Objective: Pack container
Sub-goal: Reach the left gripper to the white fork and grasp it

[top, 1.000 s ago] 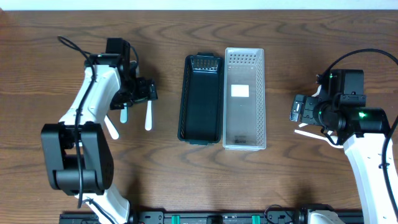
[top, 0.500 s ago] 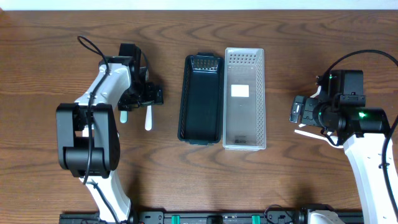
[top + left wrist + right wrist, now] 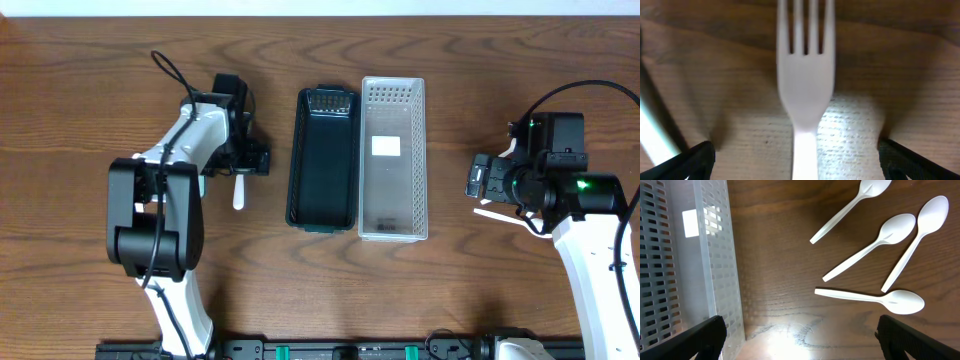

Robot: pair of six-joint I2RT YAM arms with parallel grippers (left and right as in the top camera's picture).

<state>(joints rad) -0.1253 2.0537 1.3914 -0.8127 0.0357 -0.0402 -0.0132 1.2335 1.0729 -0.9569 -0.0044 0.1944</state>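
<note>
Spanning everything, dark brown wooden table [image 3: 100,60]. Left gripper [image 3: 252,160] has its jaws apart, straddling the white plastic fork [image 3: 805,75], which lies flat on the wood. Black plastic tray [image 3: 295,170] and clear perforated plastic container [image 3: 393,90] sit side by side, touching, at centre. Right gripper [image 3: 476,180] is spread wide high above four white plastic spoons [image 3: 875,235]. Since a second ago the left gripper has swung nearer the tray; the right is unmoved.

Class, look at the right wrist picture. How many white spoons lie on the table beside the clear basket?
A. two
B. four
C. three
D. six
B: four separate spoons can be counted on the bare table, all to the right of the basket in that view.
</note>
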